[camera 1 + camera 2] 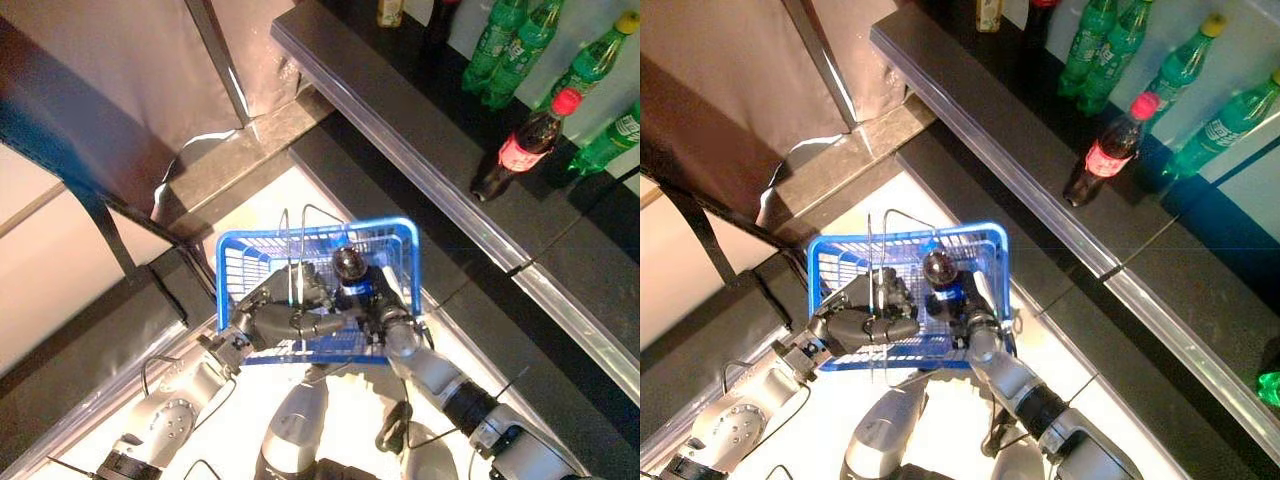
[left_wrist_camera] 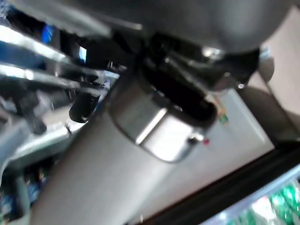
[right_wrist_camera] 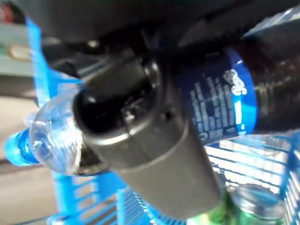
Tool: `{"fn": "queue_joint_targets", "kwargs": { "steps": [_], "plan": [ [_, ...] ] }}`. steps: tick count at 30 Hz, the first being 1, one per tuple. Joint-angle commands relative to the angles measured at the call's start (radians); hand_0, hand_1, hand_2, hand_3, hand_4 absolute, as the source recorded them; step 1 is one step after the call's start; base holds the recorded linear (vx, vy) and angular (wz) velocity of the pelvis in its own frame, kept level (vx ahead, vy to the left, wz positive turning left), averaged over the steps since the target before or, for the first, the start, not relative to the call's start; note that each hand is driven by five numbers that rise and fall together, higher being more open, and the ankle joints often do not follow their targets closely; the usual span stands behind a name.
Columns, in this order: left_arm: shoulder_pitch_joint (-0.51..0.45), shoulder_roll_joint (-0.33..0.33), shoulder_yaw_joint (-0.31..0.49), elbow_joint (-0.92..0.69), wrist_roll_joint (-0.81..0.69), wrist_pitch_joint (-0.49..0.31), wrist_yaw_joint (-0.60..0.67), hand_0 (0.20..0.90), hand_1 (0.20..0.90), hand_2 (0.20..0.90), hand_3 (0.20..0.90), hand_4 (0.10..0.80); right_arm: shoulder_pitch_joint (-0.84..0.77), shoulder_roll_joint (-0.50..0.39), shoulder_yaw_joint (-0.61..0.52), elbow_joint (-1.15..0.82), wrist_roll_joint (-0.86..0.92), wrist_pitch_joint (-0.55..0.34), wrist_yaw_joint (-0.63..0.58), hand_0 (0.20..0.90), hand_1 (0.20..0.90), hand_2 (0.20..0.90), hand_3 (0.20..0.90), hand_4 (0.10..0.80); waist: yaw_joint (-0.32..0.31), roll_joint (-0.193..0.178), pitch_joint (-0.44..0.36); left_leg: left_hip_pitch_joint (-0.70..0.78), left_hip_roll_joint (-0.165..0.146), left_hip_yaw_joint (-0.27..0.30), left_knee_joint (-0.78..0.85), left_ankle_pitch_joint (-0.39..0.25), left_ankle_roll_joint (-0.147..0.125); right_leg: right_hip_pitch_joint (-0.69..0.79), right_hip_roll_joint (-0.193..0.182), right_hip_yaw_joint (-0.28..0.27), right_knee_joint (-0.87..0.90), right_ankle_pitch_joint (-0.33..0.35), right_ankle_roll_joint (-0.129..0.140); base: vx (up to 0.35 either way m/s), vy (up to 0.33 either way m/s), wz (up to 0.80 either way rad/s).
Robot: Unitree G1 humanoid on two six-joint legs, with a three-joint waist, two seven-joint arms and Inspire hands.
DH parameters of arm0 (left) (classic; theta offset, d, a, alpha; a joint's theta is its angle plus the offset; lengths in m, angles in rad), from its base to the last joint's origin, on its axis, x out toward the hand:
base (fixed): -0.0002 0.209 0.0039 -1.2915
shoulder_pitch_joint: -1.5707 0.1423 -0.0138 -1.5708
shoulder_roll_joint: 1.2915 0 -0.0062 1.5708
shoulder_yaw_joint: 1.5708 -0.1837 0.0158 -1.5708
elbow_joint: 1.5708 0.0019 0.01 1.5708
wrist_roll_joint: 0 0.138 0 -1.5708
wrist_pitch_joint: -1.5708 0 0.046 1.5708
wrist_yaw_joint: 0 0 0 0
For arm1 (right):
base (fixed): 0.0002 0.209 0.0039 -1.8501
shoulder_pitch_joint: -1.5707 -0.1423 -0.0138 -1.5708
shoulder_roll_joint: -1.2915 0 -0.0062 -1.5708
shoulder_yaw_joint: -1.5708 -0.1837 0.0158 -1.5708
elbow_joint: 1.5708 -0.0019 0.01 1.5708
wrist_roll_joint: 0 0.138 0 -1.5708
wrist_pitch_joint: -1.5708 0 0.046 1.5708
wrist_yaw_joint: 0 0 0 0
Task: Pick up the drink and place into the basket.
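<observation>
A dark cola bottle with a blue label is being lowered into the blue wire basket. My right hand is shut on it from the near side. In the right wrist view the thumb lies across the bottle, whose blue cap points away. My left hand is at the basket's near left corner, with its fingers curled round the wire handle. A green-topped drink lies lower in the basket.
A dark shelf with a metal edge runs across the upper right. On it stand several green bottles and a red-capped cola bottle. A black ledge borders the left side.
</observation>
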Motion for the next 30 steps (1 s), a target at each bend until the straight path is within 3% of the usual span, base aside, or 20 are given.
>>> {"fn": "queue_joint_targets", "kwargs": {
  "steps": [1,9,14,21,30],
  "plan": [
    [-0.126,-0.078,0.014,-0.32,-0.069,-0.153,-0.191,0.3,0.3,0.3,0.2,0.1,-0.082,0.101,0.038,-0.04,-0.082,-0.117,0.02,0.3,0.3,0.3,0.2,0.1,-0.002,0.023,-0.184,-0.055,-0.015,-0.059,0.144,-0.069,0.008,0.043,0.019,-0.048,-0.083,0.103,-0.078,0.016,-0.012,0.08],
    [-0.099,-0.078,0.052,-0.328,-0.077,-0.132,-0.211,0.3,0.3,0.3,0.2,0.1,-0.054,0.082,0.074,0.01,-0.284,-0.17,0.068,0.3,0.3,0.3,0.2,0.1,0.012,0.032,-0.172,-0.07,-0.025,-0.064,0.15,-0.069,0.012,0.032,0.008,-0.06,-0.074,0.104,-0.073,0.003,-0.004,0.04],
    [-0.098,-0.075,0.057,-0.332,-0.076,-0.131,-0.234,0.3,0.3,0.3,0.2,0.1,-0.052,0.049,0.095,0.052,-0.382,-0.123,0.074,0.3,0.3,0.3,0.2,0.1,0.017,0.04,-0.162,-0.082,-0.031,-0.064,0.153,-0.068,0.014,0.023,0.0,-0.068,-0.067,0.105,-0.069,-0.015,0.001,0.05],
    [-0.136,-0.062,0.017,-0.343,-0.035,-0.14,-0.236,0.3,0.3,0.3,0.2,0.1,-0.125,0.05,0.076,0.234,-0.381,0.056,0.027,0.3,0.3,0.3,0.2,0.1,0.026,0.051,-0.139,-0.095,-0.035,-0.063,0.157,-0.064,0.017,0.012,-0.007,-0.077,-0.056,0.112,-0.066,-0.01,-0.007,0.04],
    [-0.22,-0.073,-0.059,-0.357,0.024,-0.118,-0.19,0.3,0.3,0.3,0.2,0.1,-0.265,0.064,0.084,0.511,-0.449,0.336,0.171,0.3,0.3,0.3,0.2,0.1,0.039,0.05,-0.122,-0.1,-0.035,-0.062,0.167,-0.063,0.021,0.01,-0.013,-0.083,-0.047,0.123,-0.066,0.019,-0.003,0.01]
  ]
}}
